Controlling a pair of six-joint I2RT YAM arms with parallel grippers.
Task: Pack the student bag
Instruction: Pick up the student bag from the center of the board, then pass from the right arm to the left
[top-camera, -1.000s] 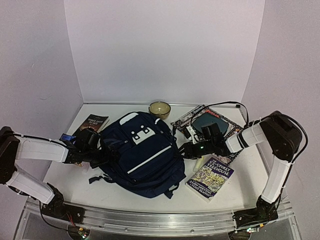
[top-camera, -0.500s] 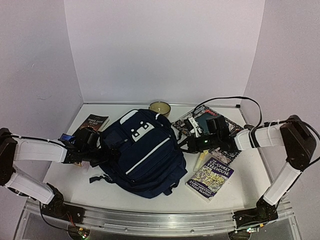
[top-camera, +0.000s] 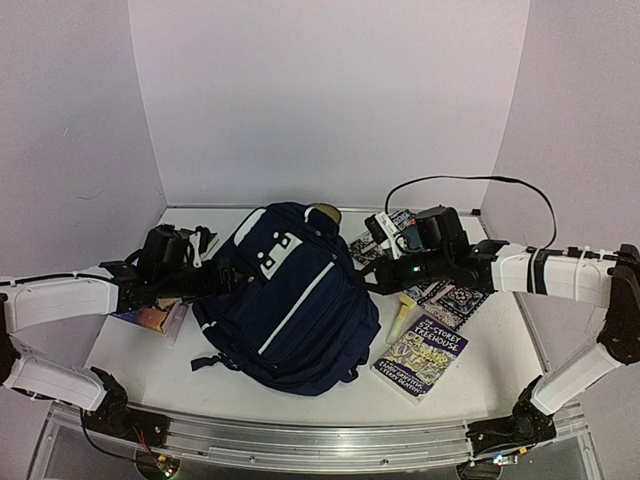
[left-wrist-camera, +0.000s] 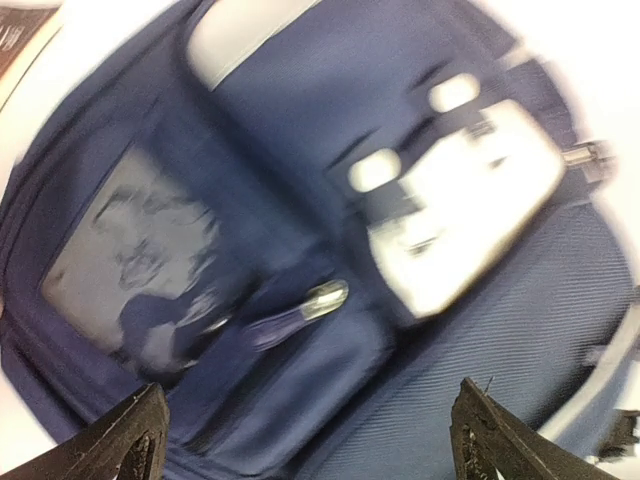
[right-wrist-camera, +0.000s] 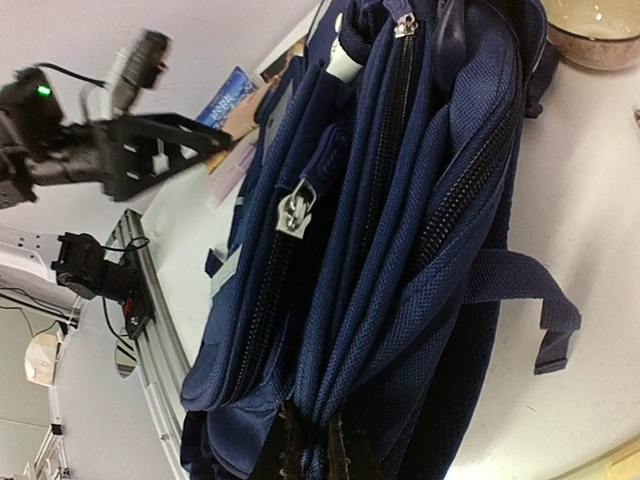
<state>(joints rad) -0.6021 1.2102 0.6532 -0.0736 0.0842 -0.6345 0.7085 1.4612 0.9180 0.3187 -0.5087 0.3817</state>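
Observation:
The student bag (top-camera: 290, 295), navy with a white stripe and white patch, is tipped up on the table's middle. My right gripper (top-camera: 372, 283) is shut on a fold of fabric at the bag's right side; the right wrist view shows the dark fingers (right-wrist-camera: 300, 455) pinching the blue cloth of the bag (right-wrist-camera: 400, 230) beside the zip rows. Against the bag's left side my left gripper (top-camera: 208, 278) stands open. Its blurred wrist view shows the bag's (left-wrist-camera: 300, 160) white patch, a side pocket and a zip pull (left-wrist-camera: 322, 297), with its fingertips (left-wrist-camera: 130, 445) wide apart and nothing between them.
A paperback (top-camera: 422, 355) lies at the front right, with a yellowish object (top-camera: 402, 318) beside it. A patterned book (top-camera: 445, 295) lies under the right arm. A bowl (top-camera: 323, 210) peeks from behind the bag. On the left are a dark book (top-camera: 205, 238) and a colourful one (top-camera: 148, 318).
My right gripper has shut on the bag's right side and pulled it up and back, so the bag tips. The left arm has risen and moved back along the bag's left side.

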